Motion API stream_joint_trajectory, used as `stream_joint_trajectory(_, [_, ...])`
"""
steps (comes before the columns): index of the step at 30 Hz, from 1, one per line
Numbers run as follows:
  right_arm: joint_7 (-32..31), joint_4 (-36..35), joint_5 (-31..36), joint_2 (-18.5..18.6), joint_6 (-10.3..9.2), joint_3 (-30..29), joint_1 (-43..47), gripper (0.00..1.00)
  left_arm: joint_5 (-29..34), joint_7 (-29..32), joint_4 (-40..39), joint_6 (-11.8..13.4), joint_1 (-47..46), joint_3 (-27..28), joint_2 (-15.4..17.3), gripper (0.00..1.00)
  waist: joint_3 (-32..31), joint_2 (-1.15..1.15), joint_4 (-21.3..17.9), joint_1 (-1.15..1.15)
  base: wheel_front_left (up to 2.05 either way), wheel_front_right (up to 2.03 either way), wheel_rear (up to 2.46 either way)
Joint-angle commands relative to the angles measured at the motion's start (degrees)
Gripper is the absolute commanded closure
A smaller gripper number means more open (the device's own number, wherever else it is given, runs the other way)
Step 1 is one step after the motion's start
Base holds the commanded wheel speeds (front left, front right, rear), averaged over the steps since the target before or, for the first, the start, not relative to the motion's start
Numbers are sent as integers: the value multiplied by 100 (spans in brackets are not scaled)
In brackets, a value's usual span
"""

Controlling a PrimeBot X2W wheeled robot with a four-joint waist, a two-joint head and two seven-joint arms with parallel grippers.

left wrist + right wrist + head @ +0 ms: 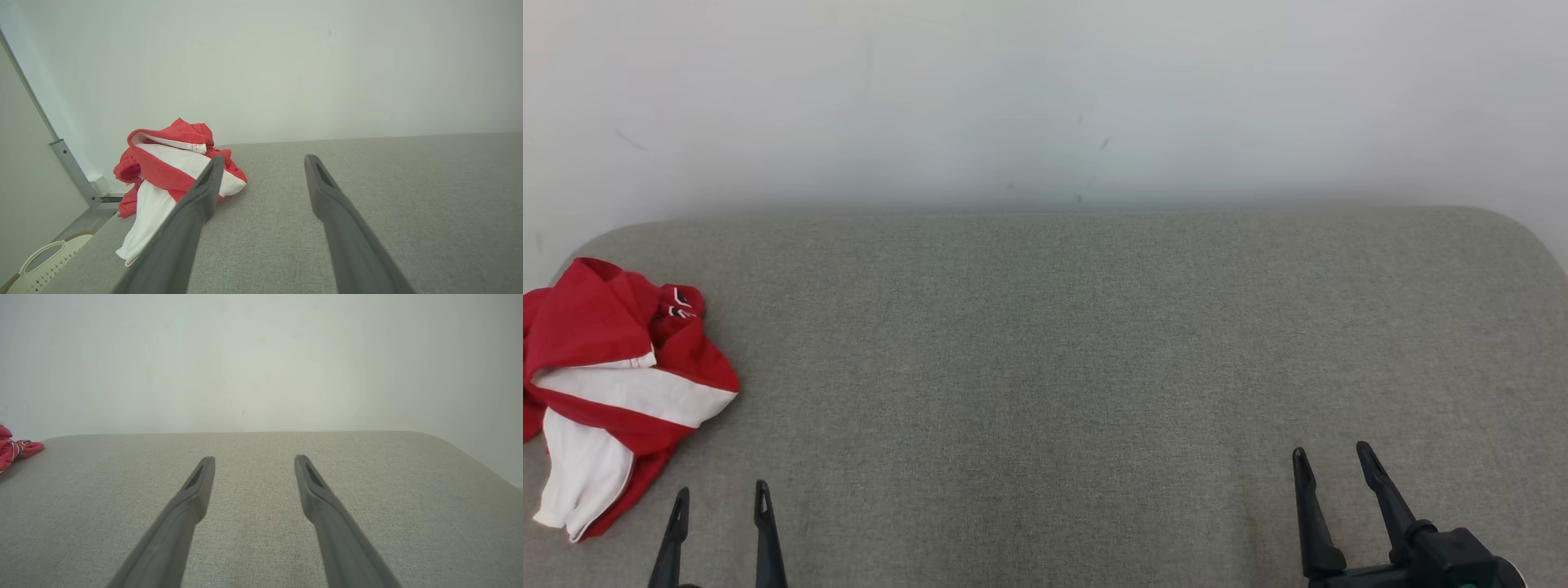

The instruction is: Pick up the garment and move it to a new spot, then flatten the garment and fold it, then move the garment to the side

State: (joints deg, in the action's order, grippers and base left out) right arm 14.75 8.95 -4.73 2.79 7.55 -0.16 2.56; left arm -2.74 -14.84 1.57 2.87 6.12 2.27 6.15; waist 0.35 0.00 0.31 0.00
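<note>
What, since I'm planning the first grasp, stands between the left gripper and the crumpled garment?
Nothing visible. The open left gripper is just beside the red and white garment, near its lower edge, with only bare grey padded surface between them.

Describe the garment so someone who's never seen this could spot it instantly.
Find the wide grey fabric surface against the pale wall. At its left edge, near the left gripper, lies a crumpled garment. It alone is bright red with white bands.
</note>
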Motion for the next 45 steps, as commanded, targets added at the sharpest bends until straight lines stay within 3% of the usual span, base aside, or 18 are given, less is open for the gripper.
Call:
stream_joint_trajectory(1, [54, -23, 118, 17, -12, 27, 92, 0, 122, -45, -40, -39, 127, 35, -20, 0, -4, 0, 6, 0, 0, 0, 0])
stream_joint_trajectory(10, [55, -12, 45, 17, -12, 13, 93, 0, 192, -39, -66, -179, 146, 117, -133, 0, -21, 0, 17, 0, 0, 0, 0])
stream_joint_trajectory(45, [45, 135, -89, 17, -12, -159, 214, 0, 319, -39, -30, -173, 298, 6, -168, 0, -104, 0, -66, 0, 0, 0, 0])
